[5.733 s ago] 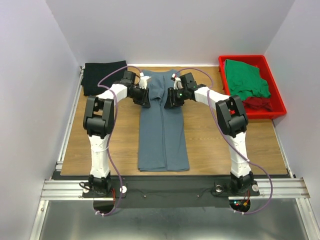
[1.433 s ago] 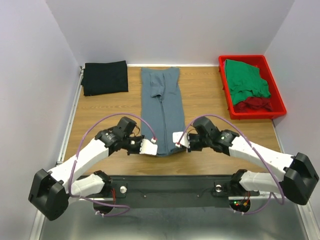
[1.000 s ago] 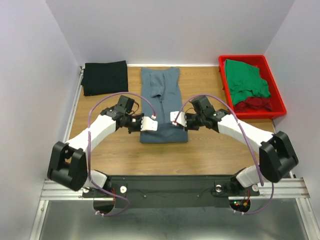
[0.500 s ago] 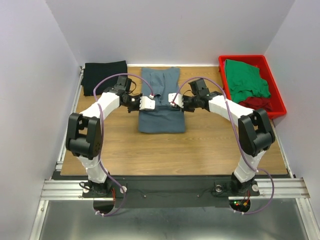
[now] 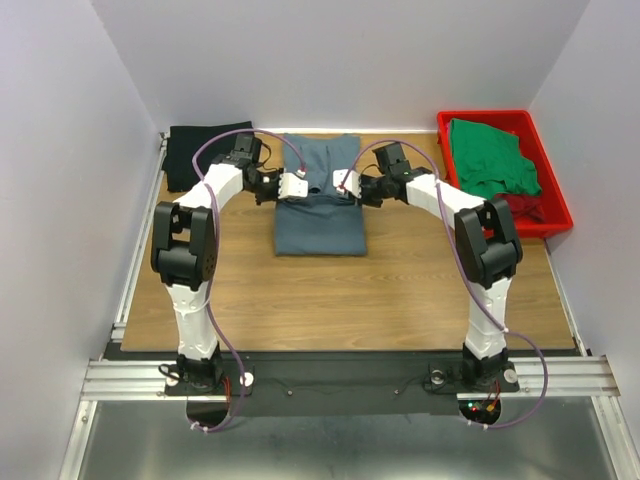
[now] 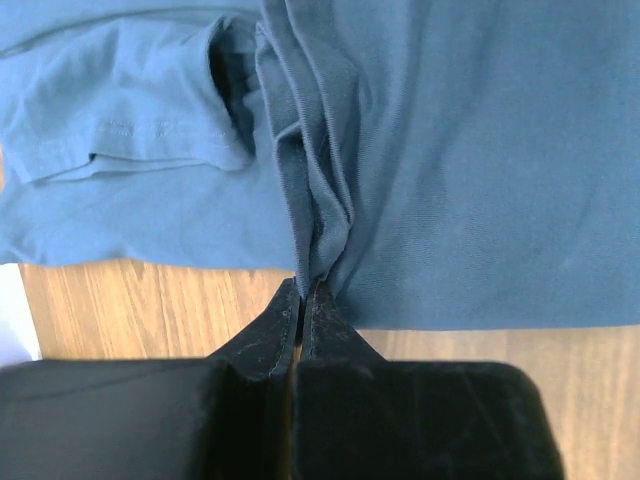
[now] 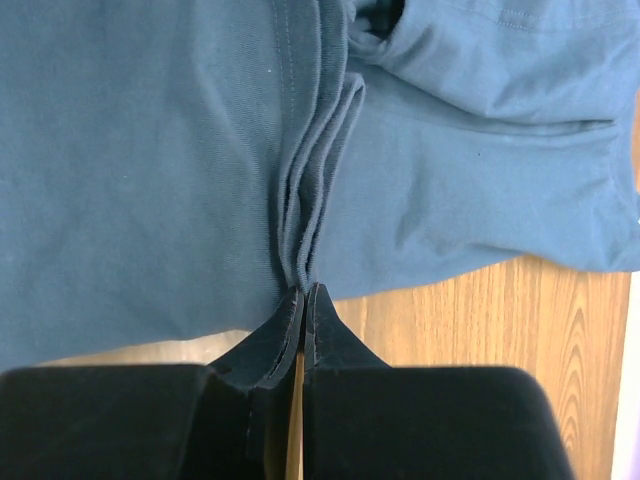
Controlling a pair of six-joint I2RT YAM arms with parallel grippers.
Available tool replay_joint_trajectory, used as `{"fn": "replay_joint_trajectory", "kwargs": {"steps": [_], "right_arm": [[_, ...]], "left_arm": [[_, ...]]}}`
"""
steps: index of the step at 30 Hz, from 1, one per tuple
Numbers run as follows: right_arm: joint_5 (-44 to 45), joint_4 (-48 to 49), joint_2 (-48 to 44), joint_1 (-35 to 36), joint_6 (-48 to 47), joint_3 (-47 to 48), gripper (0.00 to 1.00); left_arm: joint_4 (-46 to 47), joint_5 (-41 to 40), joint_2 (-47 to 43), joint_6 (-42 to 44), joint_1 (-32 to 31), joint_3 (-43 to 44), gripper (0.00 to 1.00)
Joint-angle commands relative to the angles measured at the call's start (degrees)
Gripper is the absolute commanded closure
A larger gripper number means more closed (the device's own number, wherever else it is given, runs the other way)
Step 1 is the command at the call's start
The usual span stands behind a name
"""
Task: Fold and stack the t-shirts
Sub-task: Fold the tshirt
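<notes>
The slate blue-grey t-shirt [image 5: 318, 215] lies at the table's middle back, its lower half folded up over its upper half. My left gripper [image 5: 299, 187] is shut on the shirt's hem at the left edge; the pinched fold shows in the left wrist view [image 6: 318, 215]. My right gripper [image 5: 344, 184] is shut on the hem at the right edge, and the right wrist view shows it too [image 7: 305, 230]. A folded black t-shirt [image 5: 208, 154] lies at the back left. The green t-shirt [image 5: 490, 157] and the dark red t-shirt [image 5: 522, 207] lie in the red tray [image 5: 555, 205].
The red tray stands at the back right against the right wall. White walls close in the back and sides. Bare wooden table [image 5: 330, 300] stretches in front of the blue-grey shirt to the arm bases.
Both grippers have carried the blue-grey shirt's lower hem from the near edge toward the back, folding the shirt in half; the fold now lies shorter.
</notes>
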Motion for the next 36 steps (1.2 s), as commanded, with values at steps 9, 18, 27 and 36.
{"fn": "replay_joint_trajectory", "kwargs": {"steps": [9,18,27,36], "right_arm": [[1.5,2.5,4.2,-0.7,1.2,5.9,0.82],[2.7,2.4,-8.0,-0.7,7.5,0.3,0.3],[1.0,1.5,-24.8,6.0,4.3,-21.5,0.46],[6.7,4.2,-22.2,11.9,6.6,-27.1,0.51]], "left_arm": [[4.6,-0.7,4.3,-3.7,0.6,5.0,0.68],[2.0,0.1,-4.8,-9.7,1.9,5.7,0.37],[3.9,4.3,-28.4,-5.7,1.1,-24.4,0.38],[18.1,-4.8,-34.8,-6.7,-5.1,-43.6,0.39]]}}
